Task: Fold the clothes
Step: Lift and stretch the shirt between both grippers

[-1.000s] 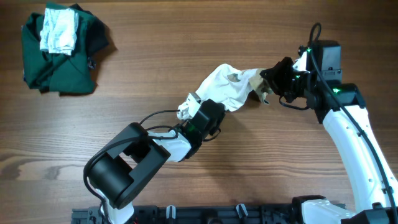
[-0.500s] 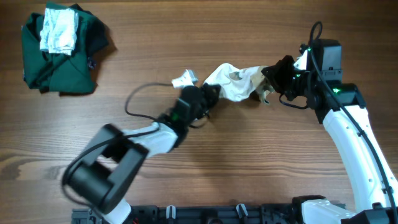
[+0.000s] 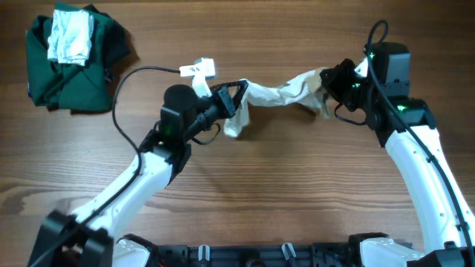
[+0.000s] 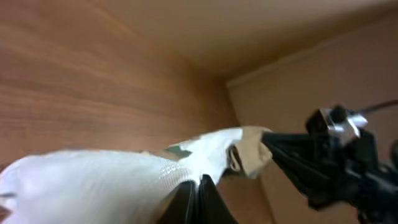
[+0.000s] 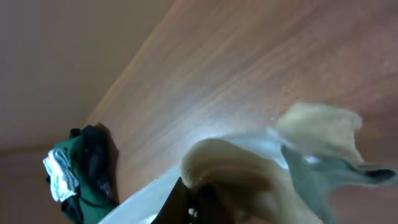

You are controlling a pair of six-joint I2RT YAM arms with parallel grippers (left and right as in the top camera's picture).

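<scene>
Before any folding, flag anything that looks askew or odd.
The white-and-tan garment is not lying flat: it stretches twisted like a rope between the left gripper and the right gripper, with one end drooping by the left.

Surface (image 3: pixel 312 200): brown wood, visible grain, low sheen. Clothes (image 3: pixel 276 94): soft matt cloth, crumpled. Dark green garment (image 3: pixel 70 85): matt cloth. Right arm (image 3: pixel 415 159): glossy white plastic shell.

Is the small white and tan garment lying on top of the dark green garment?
No, the small white and tan garment hangs stretched between the left gripper and right gripper, apart from the dark green garment.
</scene>
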